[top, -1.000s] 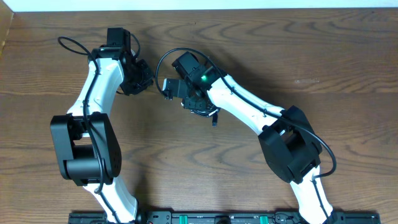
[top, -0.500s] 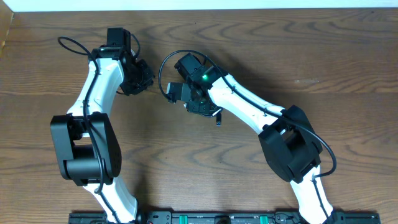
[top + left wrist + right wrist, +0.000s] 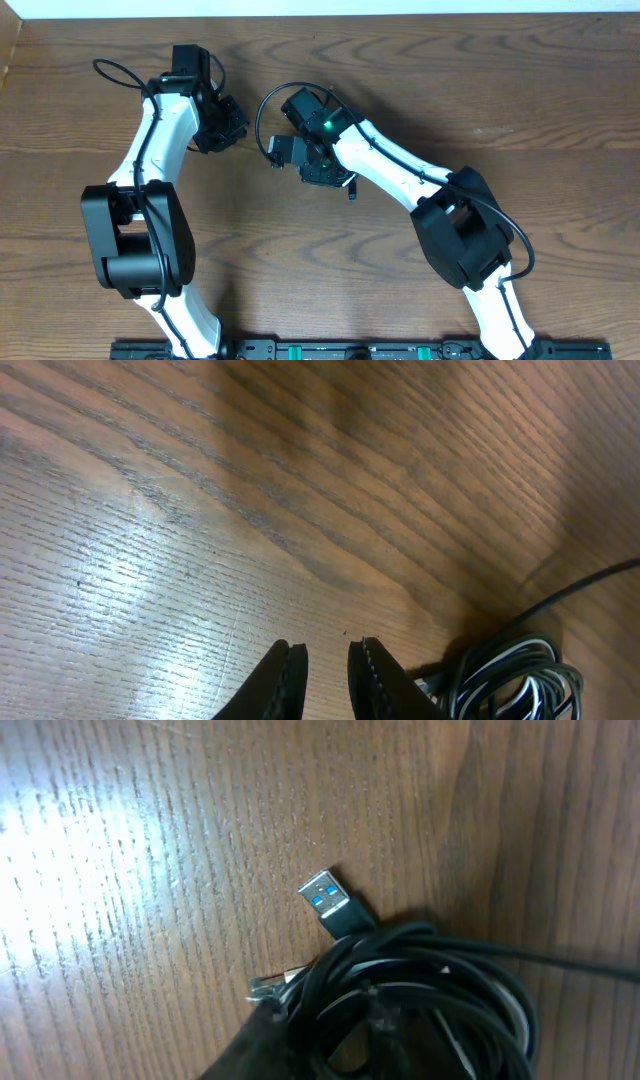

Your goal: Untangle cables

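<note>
The cables (image 3: 440, 970) are a tangled bundle of thin black cords with a white one among them, and a blue-cored USB plug (image 3: 325, 900) sticks out toward the upper left. My right gripper (image 3: 325, 1040) reaches into the bundle, its fingers closed round several strands. From overhead the right gripper (image 3: 318, 172) sits mid-table over the bundle, and a plug end (image 3: 352, 192) pokes out just right of it. My left gripper (image 3: 228, 128) hovers to the left. In its wrist view the left gripper (image 3: 327, 670) stands slightly open, holding nothing, beside coiled cables (image 3: 515, 678) at its right.
Bare wooden tabletop (image 3: 480, 90) lies around both arms. The left arm's own black cord (image 3: 105, 68) loops near the far left. Another black cord (image 3: 265, 105) arcs beside the right wrist. The arm bases stand at the near edge.
My right gripper has shifted slightly right with the bundle and its jaws have closed tighter on the cords. The left arm has not moved.
</note>
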Motion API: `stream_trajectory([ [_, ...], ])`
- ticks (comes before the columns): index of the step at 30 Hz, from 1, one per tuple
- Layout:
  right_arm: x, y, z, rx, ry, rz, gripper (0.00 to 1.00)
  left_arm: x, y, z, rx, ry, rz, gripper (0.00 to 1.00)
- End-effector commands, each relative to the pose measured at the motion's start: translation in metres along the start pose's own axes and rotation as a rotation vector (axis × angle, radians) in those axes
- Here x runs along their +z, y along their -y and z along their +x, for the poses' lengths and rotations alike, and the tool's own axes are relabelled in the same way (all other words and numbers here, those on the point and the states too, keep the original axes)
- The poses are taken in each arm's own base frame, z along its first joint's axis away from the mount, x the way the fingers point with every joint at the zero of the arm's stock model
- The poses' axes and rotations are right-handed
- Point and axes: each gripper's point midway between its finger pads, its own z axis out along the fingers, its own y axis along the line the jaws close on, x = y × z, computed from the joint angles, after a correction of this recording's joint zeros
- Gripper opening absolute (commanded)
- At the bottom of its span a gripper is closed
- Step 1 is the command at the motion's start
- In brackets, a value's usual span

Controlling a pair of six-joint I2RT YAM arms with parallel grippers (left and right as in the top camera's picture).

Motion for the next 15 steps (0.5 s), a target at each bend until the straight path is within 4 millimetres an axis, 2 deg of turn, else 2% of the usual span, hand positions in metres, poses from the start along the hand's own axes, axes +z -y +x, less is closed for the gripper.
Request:
stream_trajectory([
  [1, 0.0122, -0.0071, 0.004, -0.004, -0.021, -0.029, 0.05, 0.0081, -0.0078, 0.0046, 0.015, -0.019, -0.031, 0.22],
  [6, 0.0123, -0.0071, 0.0035, -0.004, -0.02, -0.028, 0.02, 0.0081, -0.0078, 0.0046, 0.015, -0.019, -0.031, 0.22],
  [7, 0.0122, -0.008, 0.0045, -0.003, -0.024, -0.031, 0.1, 0.0081, -0.0078, 0.0046, 0.015, -0.019, -0.031, 0.22],
  [10, 0.0121, -0.0098, 0.0069, -0.002, -0.033, -0.039, 0.18, 0.0081, -0.0078, 0.0046, 0.015, -0.019, -0.031, 0.22],
  [15, 0.0122, -0.0139, 0.0118, 0.0, -0.052, -0.056, 0.22, 0.0081, -0.0078, 0.0046, 0.015, -0.019, -0.031, 0.22],
])
